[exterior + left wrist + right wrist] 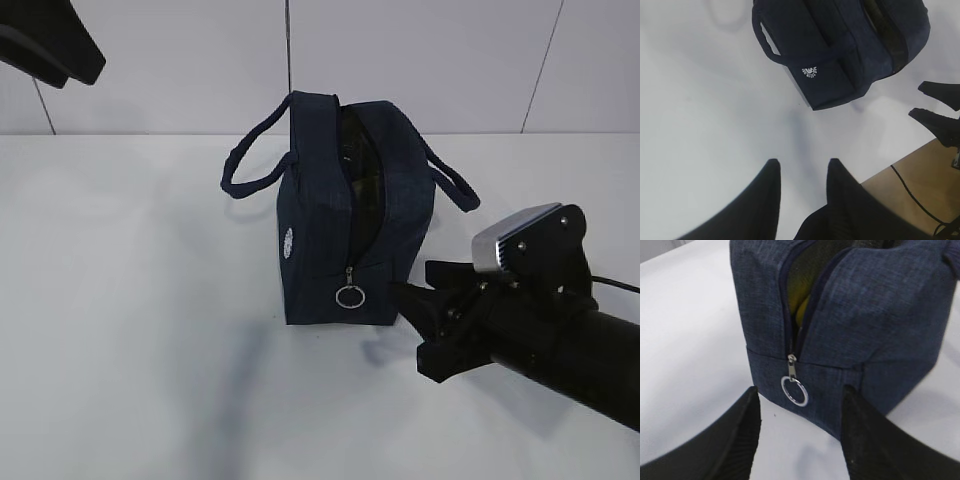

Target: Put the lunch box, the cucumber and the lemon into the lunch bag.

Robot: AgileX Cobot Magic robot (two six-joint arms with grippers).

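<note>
The dark navy lunch bag (340, 215) stands upright mid-table with its zipper undone over the top and down the near end. Its metal ring pull (794, 391) hangs low on that end. Through the slit shows a patch of yellow, the lemon (800, 312). The lunch box and the cucumber are hidden. My right gripper (800, 392) is open and empty just in front of the ring pull, a finger on each side, not touching it. My left gripper (803, 164) hangs open and empty high above the bare table, left of the bag (840, 50).
The white table (130, 330) runs to a tiled wall behind. The left arm (50, 40) shows at the top left corner. The left wrist view shows the table's edge, with a brown floor (920, 190) and a black cable beyond it.
</note>
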